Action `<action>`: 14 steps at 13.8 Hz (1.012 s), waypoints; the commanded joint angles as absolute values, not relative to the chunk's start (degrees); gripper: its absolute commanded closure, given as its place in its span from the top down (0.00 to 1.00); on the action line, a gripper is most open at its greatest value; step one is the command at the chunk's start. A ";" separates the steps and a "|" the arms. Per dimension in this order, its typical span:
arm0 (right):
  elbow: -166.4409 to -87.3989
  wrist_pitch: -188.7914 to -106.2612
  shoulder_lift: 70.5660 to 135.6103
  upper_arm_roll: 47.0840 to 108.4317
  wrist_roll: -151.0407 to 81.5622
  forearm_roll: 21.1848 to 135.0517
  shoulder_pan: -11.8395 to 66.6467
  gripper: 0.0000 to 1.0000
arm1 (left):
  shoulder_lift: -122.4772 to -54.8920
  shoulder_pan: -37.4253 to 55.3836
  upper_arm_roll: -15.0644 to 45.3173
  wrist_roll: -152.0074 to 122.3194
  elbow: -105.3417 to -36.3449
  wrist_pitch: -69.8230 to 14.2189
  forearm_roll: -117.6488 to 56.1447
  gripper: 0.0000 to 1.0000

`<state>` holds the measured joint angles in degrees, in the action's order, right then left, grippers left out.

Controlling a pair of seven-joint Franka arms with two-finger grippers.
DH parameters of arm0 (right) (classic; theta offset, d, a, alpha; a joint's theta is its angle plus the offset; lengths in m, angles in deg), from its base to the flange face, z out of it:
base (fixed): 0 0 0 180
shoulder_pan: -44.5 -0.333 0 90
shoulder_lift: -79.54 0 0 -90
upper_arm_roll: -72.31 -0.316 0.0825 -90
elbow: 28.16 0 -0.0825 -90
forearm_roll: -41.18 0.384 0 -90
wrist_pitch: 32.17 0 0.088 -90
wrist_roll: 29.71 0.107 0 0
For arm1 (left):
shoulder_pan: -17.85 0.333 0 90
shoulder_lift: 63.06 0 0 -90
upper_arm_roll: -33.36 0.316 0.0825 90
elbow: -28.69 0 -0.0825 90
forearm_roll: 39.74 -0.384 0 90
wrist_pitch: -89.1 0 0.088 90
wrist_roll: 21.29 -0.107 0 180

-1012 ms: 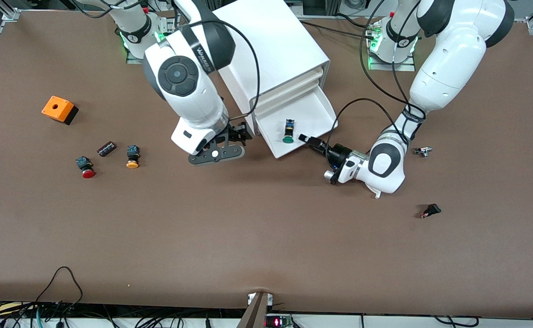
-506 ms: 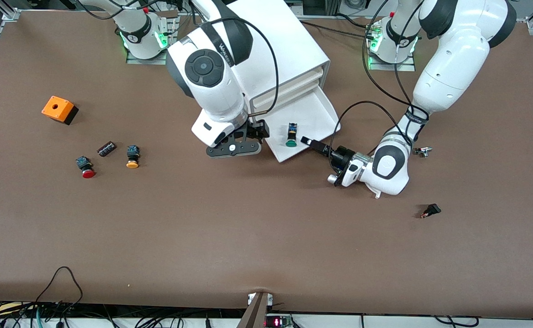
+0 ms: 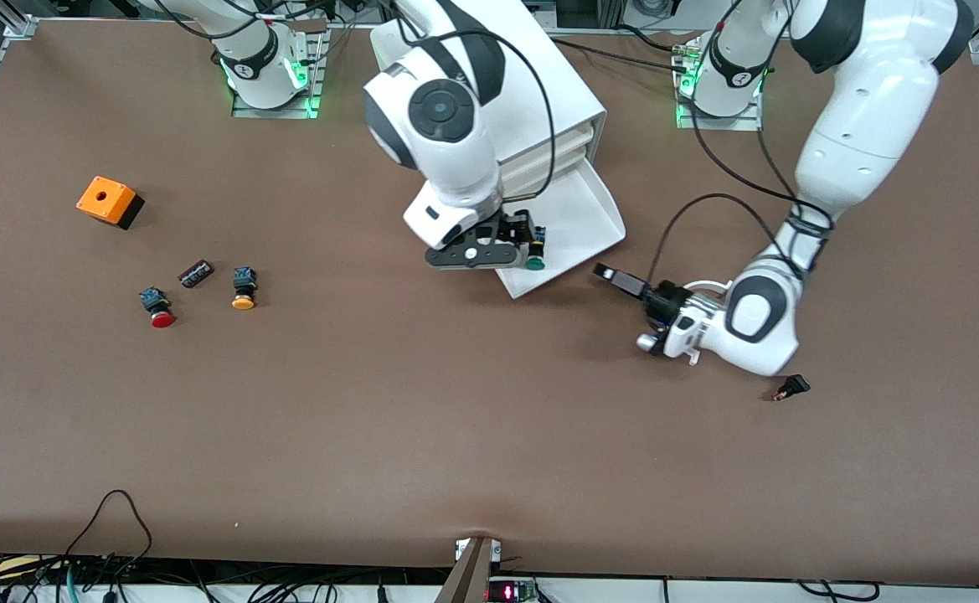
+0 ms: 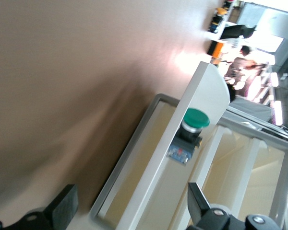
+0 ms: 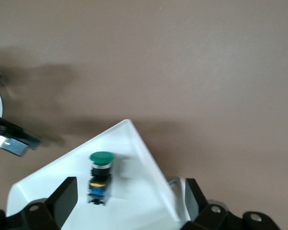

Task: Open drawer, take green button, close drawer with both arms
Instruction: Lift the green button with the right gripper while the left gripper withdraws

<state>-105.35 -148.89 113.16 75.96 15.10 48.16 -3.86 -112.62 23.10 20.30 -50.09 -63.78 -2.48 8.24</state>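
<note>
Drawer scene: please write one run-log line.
drawer: open | button: inside | right gripper: open, above button | left gripper: open, beside drawer

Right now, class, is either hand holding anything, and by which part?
Nothing is held. The right hand hangs open over the button in the drawer; the left hand is open beside it.
</note>
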 commanded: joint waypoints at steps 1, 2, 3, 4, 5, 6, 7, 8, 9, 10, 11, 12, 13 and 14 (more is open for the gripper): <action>-103.48 -151.43 116.09 76.62 23.61 46.29 -7.34 0.98 | -109.39 25.67 20.27 -46.17 -60.70 0.94 -0.68 1.00; -103.48 -151.44 116.62 76.70 27.04 44.89 -8.66 0.97 | -107.64 26.55 20.27 -46.08 -60.26 0.94 -4.72 1.00; -103.48 -151.44 117.23 76.62 30.72 43.92 -9.72 0.97 | -105.62 27.16 20.27 -45.64 -60.25 0.94 -7.90 1.00; -103.31 -151.52 117.85 76.62 33.37 43.39 -10.60 0.97 | -103.69 27.87 20.27 -44.34 -60.25 0.94 -10.80 1.00; -102.52 -151.70 118.81 76.62 35.83 43.38 -11.30 0.97 | -101.84 28.22 20.27 -43.02 -60.25 1.03 -13.70 1.00; -100.86 -151.70 120.39 76.62 38.99 43.38 -12.09 0.97 | -100.08 28.31 20.27 -42.57 -60.25 1.29 -16.16 1.00; -98.85 -151.61 122.41 76.70 41.46 43.12 -12.97 0.97 | -98.67 28.31 20.36 -42.48 -60.25 1.38 -18.10 1.00; -97.17 -151.61 123.82 76.79 42.35 42.34 -13.67 0.96 | -97.27 28.31 20.27 -42.48 -60.25 1.38 -20.65 1.00; -96.55 -151.61 124.79 76.79 42.88 41.63 -13.77 0.94 | -95.86 28.31 20.27 -42.48 -60.17 1.30 -23.37 1.00; -96.45 -151.70 125.23 76.79 43.06 41.54 -13.77 0.94 | -94.37 28.23 20.18 -42.39 -60.16 0.95 -25.92 1.00; -96.45 -151.96 125.67 76.79 43.07 41.45 -13.77 0.93 | -93.31 28.22 20.09 -42.30 -60.08 0.77 -28.29 1.00; -96.45 -152.40 126.11 76.79 43.07 40.84 -13.86 0.92 | -92.34 28.14 20.09 -42.21 -59.55 0.68 -30.84 1.00; -96.45 -152.58 126.73 76.79 42.72 39.79 -13.86 0.92 | -91.72 28.31 20.18 -42.30 -58.24 0.85 -33.91 1.00; -96.45 -152.84 127.26 76.70 42.37 38.56 -13.77 0.92 | -91.02 28.40 20.27 -43.00 -57.10 1.20 -36.81 1.00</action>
